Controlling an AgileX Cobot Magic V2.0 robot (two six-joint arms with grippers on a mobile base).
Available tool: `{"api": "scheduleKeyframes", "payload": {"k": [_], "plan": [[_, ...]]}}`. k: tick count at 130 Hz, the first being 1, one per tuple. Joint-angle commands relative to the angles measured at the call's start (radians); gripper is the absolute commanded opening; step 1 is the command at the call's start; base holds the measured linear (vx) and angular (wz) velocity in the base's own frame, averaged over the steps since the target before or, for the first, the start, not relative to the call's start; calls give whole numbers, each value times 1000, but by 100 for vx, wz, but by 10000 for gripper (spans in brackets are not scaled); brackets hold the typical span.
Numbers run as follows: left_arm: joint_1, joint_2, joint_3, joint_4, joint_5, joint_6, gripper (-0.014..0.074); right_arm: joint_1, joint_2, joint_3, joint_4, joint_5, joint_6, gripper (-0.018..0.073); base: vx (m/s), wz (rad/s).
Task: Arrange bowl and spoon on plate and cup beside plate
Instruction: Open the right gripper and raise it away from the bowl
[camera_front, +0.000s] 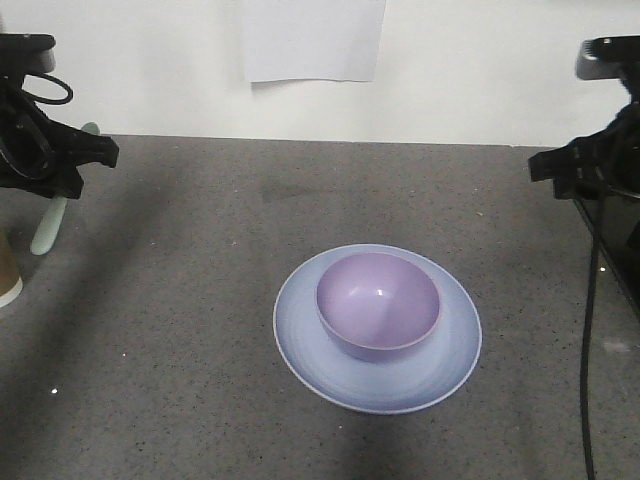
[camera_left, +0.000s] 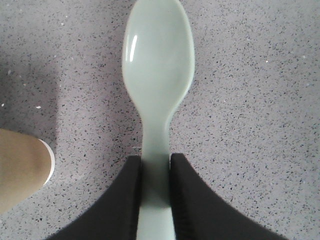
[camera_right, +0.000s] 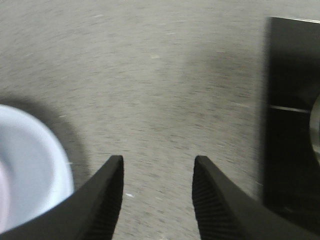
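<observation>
**A:** What's the left tool (camera_left: 156, 161) up to?

**B:** It's pinching the spoon (camera_left: 159, 65) by its handle with the scoop end sticking out front, I'd guess so it can go down scoop-first. It's hanging over the worktop (camera_front: 180, 380), well left of the plate (camera_front: 300, 335).

**A:** And the right tool (camera_right: 157, 165)?

**B:** Jaws spread wide with nothing in them, on the move right of the plate. Looks like it's just keeping clear. The bowl (camera_front: 378, 300) sits mid-plate, so that bit's done. The cup (camera_left: 20, 170) is well left of the plate, near the spoon, so I reckon it has to come in closer once the spoon lands.
</observation>
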Motion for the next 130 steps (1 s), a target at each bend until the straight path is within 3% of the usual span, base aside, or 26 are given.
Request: {"api": "scheduleKeyframes", "payload": {"k": [1,17,48,130], "plan": [[-5,-42,-23,0,-36,-2,-8,-42,-61,-26,-14,-21,2,319,0,0],[-5,-42,-23,0,-36,-2,-8,-44,-111,27,7,-37,2,241,0,0],[-5,-42,-23,0,-36,-2,-8,-44,-220,240,69,-98,-24,-15,0,0],[-5,-42,-23,0,-36,-2,-6,-44,-389,306,58,-123,-24,-8,0,0]]}}
